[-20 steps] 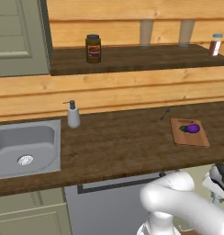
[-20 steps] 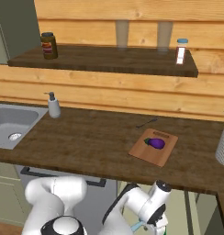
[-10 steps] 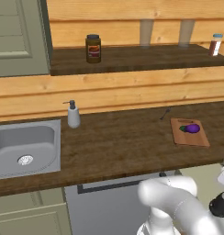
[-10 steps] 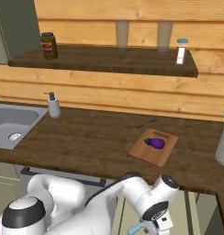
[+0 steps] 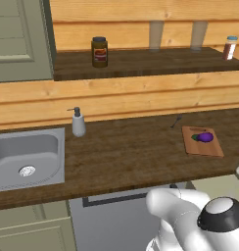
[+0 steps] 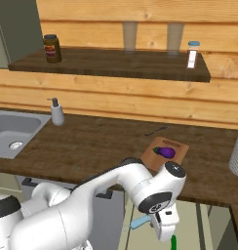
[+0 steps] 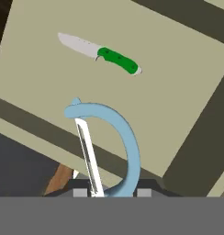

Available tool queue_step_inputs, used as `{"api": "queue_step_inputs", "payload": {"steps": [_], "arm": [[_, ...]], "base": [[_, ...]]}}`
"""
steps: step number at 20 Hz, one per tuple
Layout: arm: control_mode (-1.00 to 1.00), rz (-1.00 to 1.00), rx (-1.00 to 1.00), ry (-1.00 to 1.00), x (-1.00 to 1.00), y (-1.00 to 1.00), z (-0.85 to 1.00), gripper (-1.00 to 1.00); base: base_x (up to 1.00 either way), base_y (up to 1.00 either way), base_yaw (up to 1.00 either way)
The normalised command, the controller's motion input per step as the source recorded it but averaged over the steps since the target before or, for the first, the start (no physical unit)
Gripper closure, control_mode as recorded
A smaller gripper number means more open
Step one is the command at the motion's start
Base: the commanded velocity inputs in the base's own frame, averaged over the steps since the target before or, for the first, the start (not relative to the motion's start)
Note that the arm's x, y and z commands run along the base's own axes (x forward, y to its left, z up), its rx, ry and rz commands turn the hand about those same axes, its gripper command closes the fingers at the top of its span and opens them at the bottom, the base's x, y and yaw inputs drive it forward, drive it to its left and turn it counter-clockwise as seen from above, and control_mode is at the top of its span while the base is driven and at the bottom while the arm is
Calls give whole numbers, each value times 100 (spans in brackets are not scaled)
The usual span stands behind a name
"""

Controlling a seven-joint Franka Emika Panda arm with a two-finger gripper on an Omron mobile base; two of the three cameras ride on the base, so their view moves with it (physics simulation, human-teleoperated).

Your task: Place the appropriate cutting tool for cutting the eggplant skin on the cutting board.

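A light-blue peeler (image 7: 114, 146) has been lifted clear of the drawer (image 7: 178, 87) in the closed gripper (image 7: 108, 192), with a green-handled knife (image 7: 99, 53) left behind, so carrying to the cutting board (image 6: 165, 151) beside the eggplant (image 6: 164, 153) appears next.

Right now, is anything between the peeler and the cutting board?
No. The peeler sits higher than the counter, so the counter's front edge is not in the way. The eggplant lies on the cutting board, leaving bare wood around it.
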Motion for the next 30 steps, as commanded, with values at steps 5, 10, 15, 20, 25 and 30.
{"api": "queue_step_inputs", "payload": {"steps": [5, 10, 15, 20, 25, 30], "arm": [[-100, -8, 0, 1, 73, -10, 79, 100], [-100, -2, 0, 18, 94, -23, 58, 100], [-100, -4, 0, 16, 77, -12, 11, 100], [-100, -9, 0, 1, 53, -3, -8, 100], [-100, -9, 0, 2, 51, 0, -29, 100], [-100, -7, 0, 0, 34, 0, -40, 100]], "base": [[0, 0, 0], [0, 0, 0], [0, 0, 0], [0, 0, 0], [0, 0, 0], [0, 0, 0]]}}
